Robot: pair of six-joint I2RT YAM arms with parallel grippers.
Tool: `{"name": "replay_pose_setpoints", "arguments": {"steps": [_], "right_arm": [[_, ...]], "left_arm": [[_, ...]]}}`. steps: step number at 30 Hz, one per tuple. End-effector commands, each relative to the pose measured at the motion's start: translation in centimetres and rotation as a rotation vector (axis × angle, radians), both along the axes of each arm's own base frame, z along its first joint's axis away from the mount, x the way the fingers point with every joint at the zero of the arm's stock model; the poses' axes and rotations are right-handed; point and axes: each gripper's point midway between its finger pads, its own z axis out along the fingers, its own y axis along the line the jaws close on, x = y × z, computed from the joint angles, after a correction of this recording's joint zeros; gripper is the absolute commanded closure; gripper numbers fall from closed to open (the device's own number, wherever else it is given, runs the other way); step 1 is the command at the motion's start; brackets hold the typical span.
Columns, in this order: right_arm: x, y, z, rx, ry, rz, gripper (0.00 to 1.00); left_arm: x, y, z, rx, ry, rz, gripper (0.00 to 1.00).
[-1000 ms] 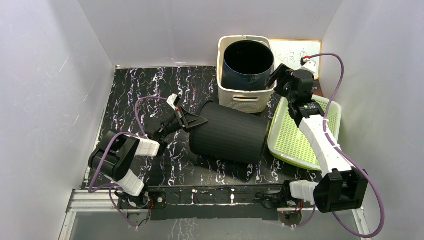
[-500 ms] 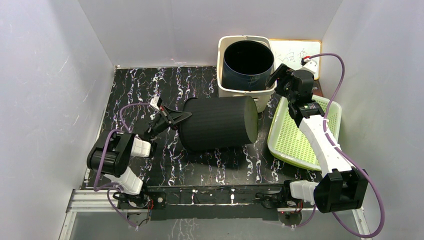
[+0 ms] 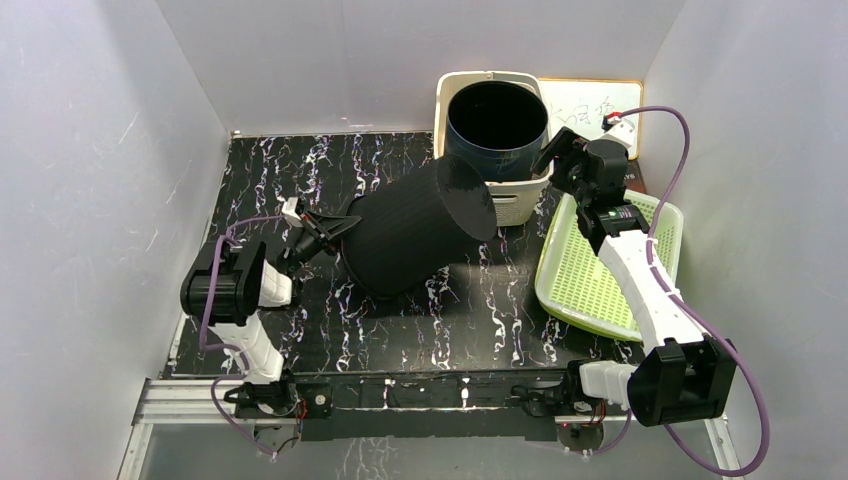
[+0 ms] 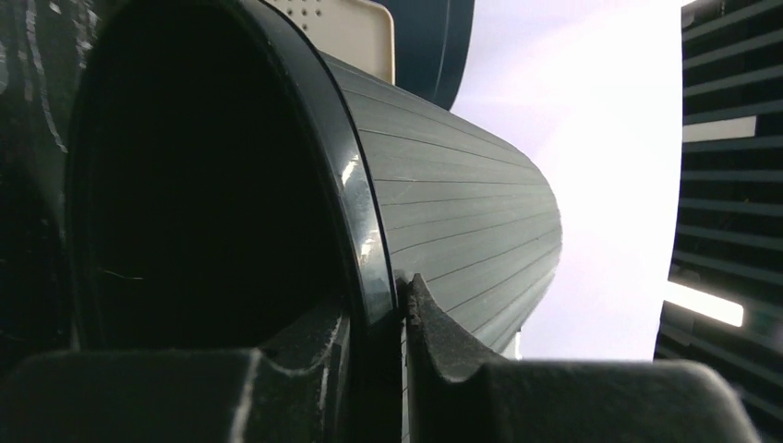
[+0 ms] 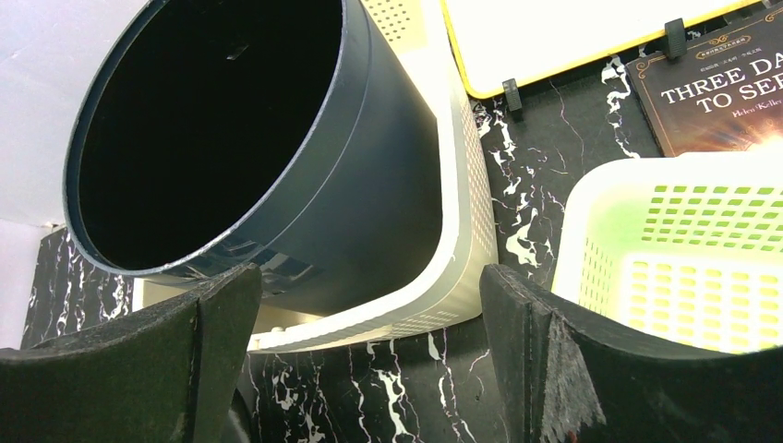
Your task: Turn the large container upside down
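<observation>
Now, left end effector (image 3: 335,228): at the 9 o'clock side of the desk's middle, clamped nearly closed on the mouth rim of the large container (image 3: 415,240); in the wrist view one finger (image 4: 305,346) sits inside the rim and the other outside it, with the rim pinched between them.
Large container: black, ribbed, in the middle of the desk (image 3: 280,180), tilted; its open mouth is low and faces 8 o'clock, and its closed base is raised and faces about 2 o'clock.
Container contact: the low edge of the mouth looks to rest on the desk; whether the raised base touches the basket behind it cannot be told.
Green tray (image 3: 600,280): at 3 o'clock of the container, well apart from it, lying under the right arm's white forearm.
Right end effector (image 3: 556,152): at 2 o'clock of the container, jaws spread wide with nothing between them, beside the 3 o'clock wall of the cream basket (image 3: 510,205).
Cream basket: at 1 o'clock, holding an upright dark blue bin (image 3: 497,120) with its mouth open upward.
Whiteboard (image 3: 590,100): farthest, at 1 o'clock, against the back wall.
Book (image 5: 720,92): dark cover, lying just past the tray's far edge.
</observation>
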Motion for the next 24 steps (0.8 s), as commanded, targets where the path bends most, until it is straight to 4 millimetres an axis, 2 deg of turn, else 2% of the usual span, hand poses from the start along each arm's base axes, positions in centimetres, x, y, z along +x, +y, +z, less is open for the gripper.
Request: {"name": "replay_pose_setpoints", "arguments": {"steps": [1,7,16,19,21,24], "right_arm": [[0.0,-0.4,2.1,-0.012,-0.073,-0.008,0.13],[0.2,-0.1,1.8,-0.002,-0.066,0.004,0.13],[0.2,-0.1,1.6,-0.003,-0.061,0.006,0.13],[0.0,0.2,1.1,0.0,-0.047,0.021,0.13],[-0.2,0.4,0.7,-0.001,-0.037,0.033,0.13],[-0.3,0.5,0.2,-0.01,-0.025,0.043,0.13]], "left_arm": [[-3.0,0.0,-5.1,0.168,-0.123,-0.105,0.83],[-2.2,0.7,-6.2,0.169,-0.091,-0.081,0.63],[-1.6,1.2,-6.6,0.173,-0.088,-0.064,0.53],[-1.2,1.4,-6.6,0.166,-0.082,-0.068,0.25],[-0.8,1.9,-6.8,0.162,-0.062,-0.048,0.02],[-0.1,2.5,-7.6,0.172,-0.018,-0.026,0.01]]}}
